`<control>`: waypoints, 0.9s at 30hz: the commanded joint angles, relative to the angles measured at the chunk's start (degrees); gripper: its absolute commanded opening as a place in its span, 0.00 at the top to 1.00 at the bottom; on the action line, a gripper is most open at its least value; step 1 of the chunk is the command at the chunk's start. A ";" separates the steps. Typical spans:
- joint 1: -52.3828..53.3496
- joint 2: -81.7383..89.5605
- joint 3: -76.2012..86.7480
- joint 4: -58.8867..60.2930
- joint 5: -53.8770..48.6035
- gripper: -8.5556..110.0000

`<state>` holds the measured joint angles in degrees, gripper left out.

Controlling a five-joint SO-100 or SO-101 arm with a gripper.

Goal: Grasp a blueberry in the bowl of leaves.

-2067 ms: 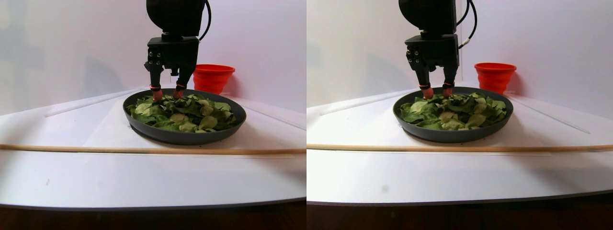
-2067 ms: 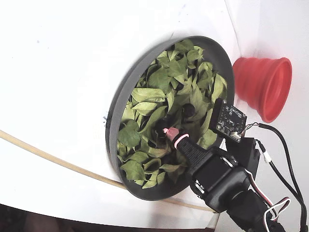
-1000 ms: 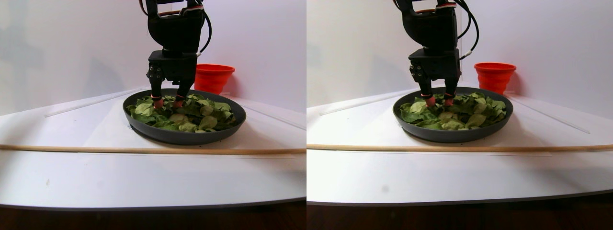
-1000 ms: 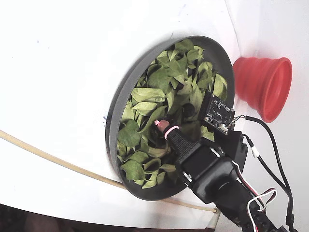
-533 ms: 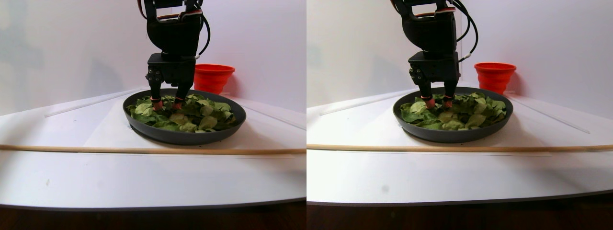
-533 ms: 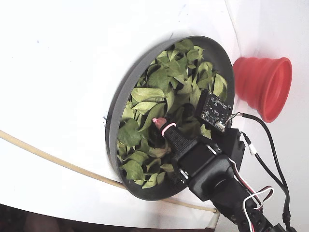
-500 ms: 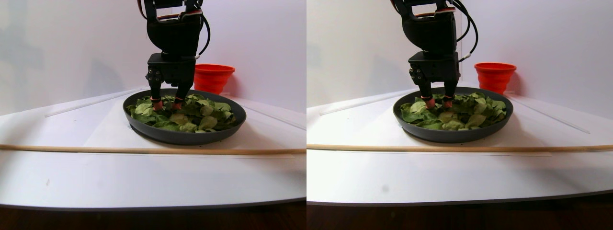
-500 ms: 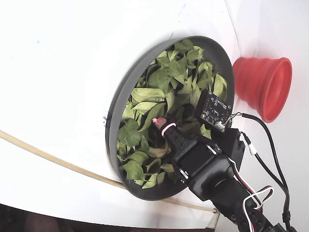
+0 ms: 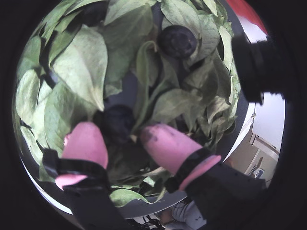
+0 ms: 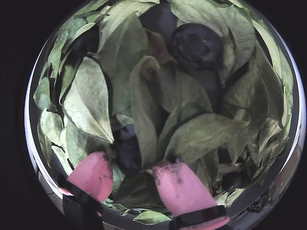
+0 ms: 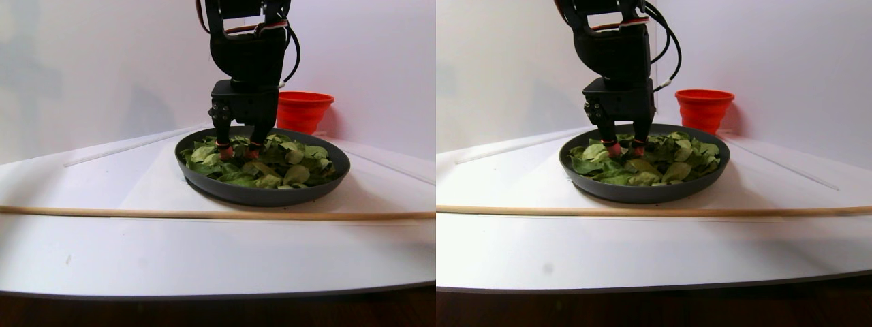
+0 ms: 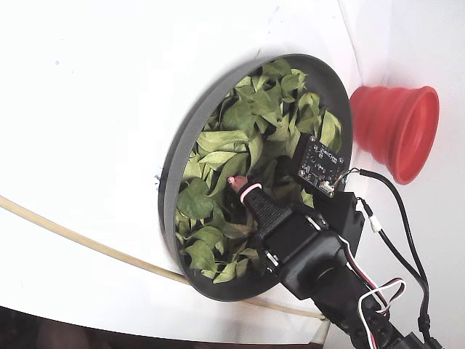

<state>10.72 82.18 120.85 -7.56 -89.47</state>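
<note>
The dark-grey bowl [image 12: 173, 171] holds a loose heap of green leaves [image 12: 240, 123]. My gripper [image 9: 120, 136] is open, its pink fingertips [image 9: 85, 143] pushed down among the leaves. A dark blueberry [image 9: 116, 120] lies just ahead of the gap between the tips, partly under a leaf. In the other wrist view the same blueberry [image 10: 128, 152] sits between the pink fingers [image 10: 178, 184] of the gripper [image 10: 132, 170]. A second, larger blueberry [image 9: 177, 40] [image 10: 196, 44] lies farther ahead in both wrist views. The stereo pair view shows the gripper [image 11: 235, 151] reaching straight down into the bowl [image 11: 262, 196].
A red ribbed cup [image 11: 303, 109] [image 12: 396, 131] stands just beyond the bowl, by the white wall. A thin wooden stick [image 11: 204, 214] [image 12: 73, 236] lies across the white table in front of the bowl. A small dark berry [image 10: 232, 179] peeks out near the bowl's edge.
</note>
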 commanded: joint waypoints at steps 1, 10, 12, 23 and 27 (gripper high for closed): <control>0.70 0.35 -1.85 -0.53 0.44 0.79; 1.05 -1.32 -1.67 -1.49 0.53 0.80; 0.88 -1.41 -1.41 -1.58 0.70 0.80; -0.26 -1.41 -0.53 -1.58 1.14 0.83; -0.26 -1.49 -0.44 -1.58 1.14 0.84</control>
<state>10.55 80.51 120.32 -8.61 -89.03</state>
